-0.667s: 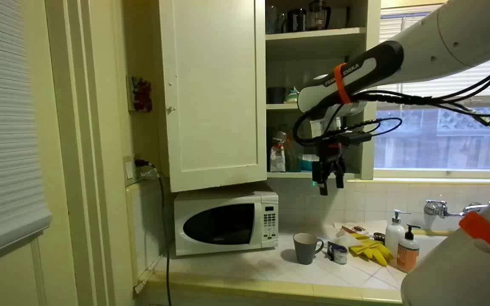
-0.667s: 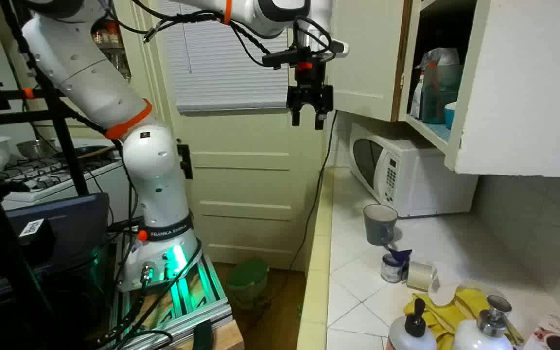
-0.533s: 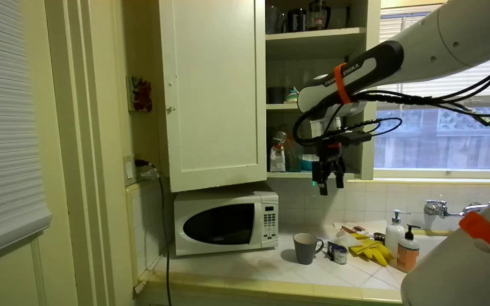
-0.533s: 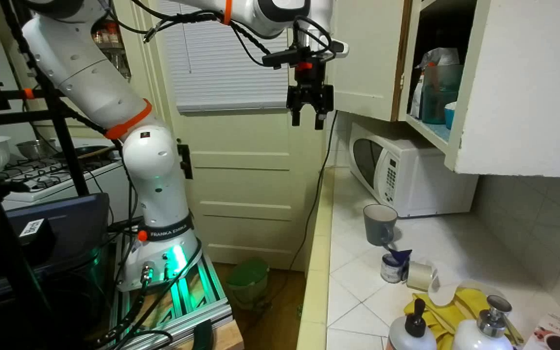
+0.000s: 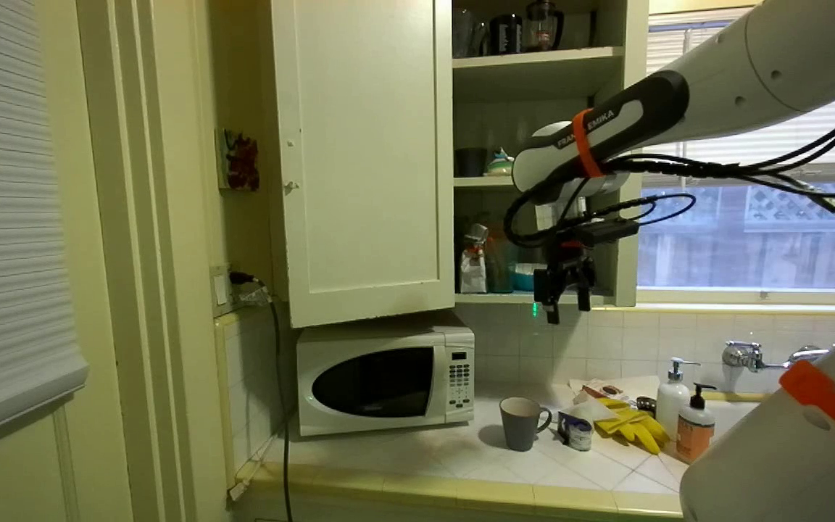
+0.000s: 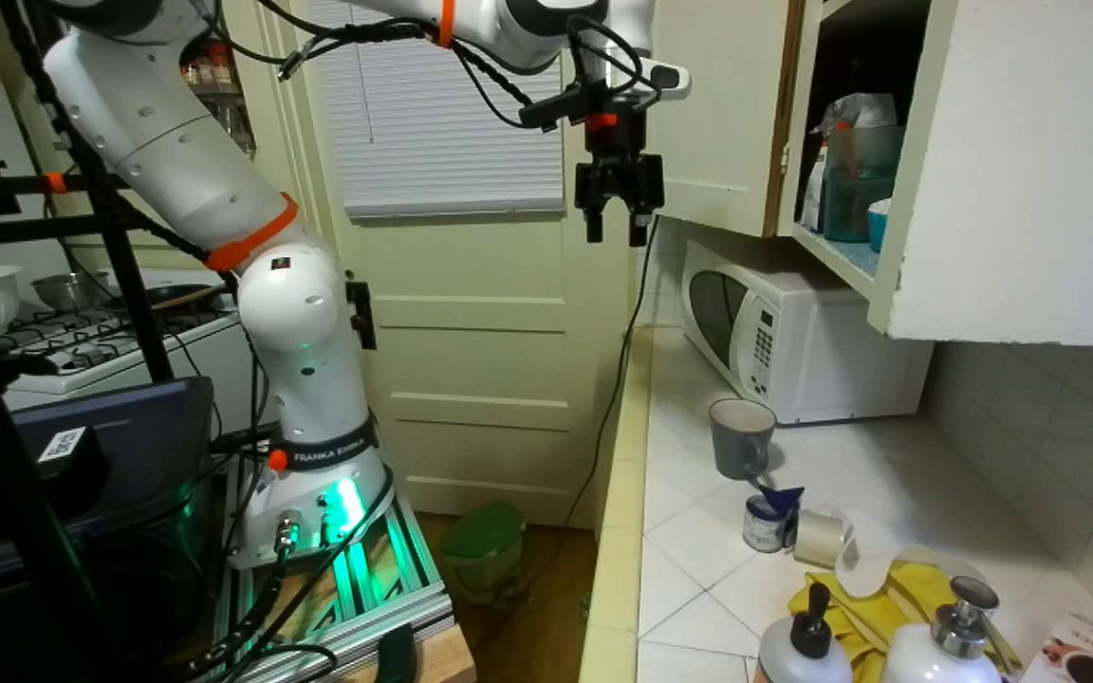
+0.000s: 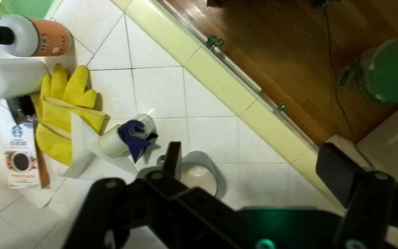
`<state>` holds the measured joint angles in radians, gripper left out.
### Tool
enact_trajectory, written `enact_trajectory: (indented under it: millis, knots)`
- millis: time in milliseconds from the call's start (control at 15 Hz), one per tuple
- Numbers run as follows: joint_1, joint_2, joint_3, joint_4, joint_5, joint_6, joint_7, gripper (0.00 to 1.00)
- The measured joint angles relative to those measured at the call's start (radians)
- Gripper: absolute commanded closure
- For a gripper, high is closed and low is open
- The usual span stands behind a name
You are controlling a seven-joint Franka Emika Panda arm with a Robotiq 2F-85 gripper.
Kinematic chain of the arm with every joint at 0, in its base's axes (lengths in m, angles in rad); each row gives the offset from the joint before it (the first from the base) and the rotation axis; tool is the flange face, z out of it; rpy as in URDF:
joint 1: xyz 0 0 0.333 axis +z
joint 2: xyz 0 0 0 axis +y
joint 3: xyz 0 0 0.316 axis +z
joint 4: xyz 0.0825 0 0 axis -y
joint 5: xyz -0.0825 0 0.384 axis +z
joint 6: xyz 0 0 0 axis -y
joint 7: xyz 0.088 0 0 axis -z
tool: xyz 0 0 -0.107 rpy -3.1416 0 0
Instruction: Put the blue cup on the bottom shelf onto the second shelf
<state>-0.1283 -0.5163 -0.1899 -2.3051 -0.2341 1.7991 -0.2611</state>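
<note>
The blue cup (image 5: 522, 278) stands on the bottom shelf (image 5: 493, 298) of the open cupboard, beside a clear teal container. Its right part is hidden behind my gripper in that exterior view. In an exterior view the cup (image 6: 879, 226) is partly cut off by the cupboard's side. The second shelf (image 5: 481, 182) is one board higher and holds a dark cup and a small colored item. My gripper (image 5: 568, 310) points down in front of the cupboard, fingers apart and empty. It also shows in an exterior view (image 6: 616, 235) and the wrist view (image 7: 250, 166), over the counter.
The cupboard door (image 5: 370, 159) stands open above the microwave (image 5: 385, 380). On the counter are a grey mug (image 5: 520, 424), a small can (image 5: 578, 435), yellow gloves (image 5: 631, 426) and soap bottles (image 5: 694, 431). A bag (image 5: 473, 264) stands on the bottom shelf.
My gripper has moved slightly up in an exterior view, and slightly right toward the cupboard side in the other. It stays open. The cup and other objects have not moved.
</note>
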Motion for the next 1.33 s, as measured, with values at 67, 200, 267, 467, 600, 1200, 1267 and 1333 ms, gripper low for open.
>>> enact_trajectory:
  millis: [67, 200, 267, 467, 600, 1200, 1267, 1333]
  knots:
    - [-0.016, 0.004, -0.001, 0.006, -0.015, 0.039, 0.029, 0.00]
    - [-0.040, 0.014, 0.000, 0.022, -0.034, 0.125, 0.082, 0.00]
    - [-0.049, 0.018, 0.001, 0.030, -0.042, 0.172, 0.109, 0.00]
    - [-0.064, 0.035, 0.008, 0.058, -0.044, 0.303, 0.193, 0.00]
    - [-0.071, 0.053, 0.021, 0.081, -0.044, 0.384, 0.253, 0.00]
    - [-0.086, 0.129, 0.044, 0.160, -0.044, 0.436, 0.326, 0.00]
    - [-0.098, 0.133, 0.044, 0.163, -0.045, 0.448, 0.367, 0.00]
    - [-0.112, 0.140, 0.044, 0.169, -0.046, 0.469, 0.407, 0.00]
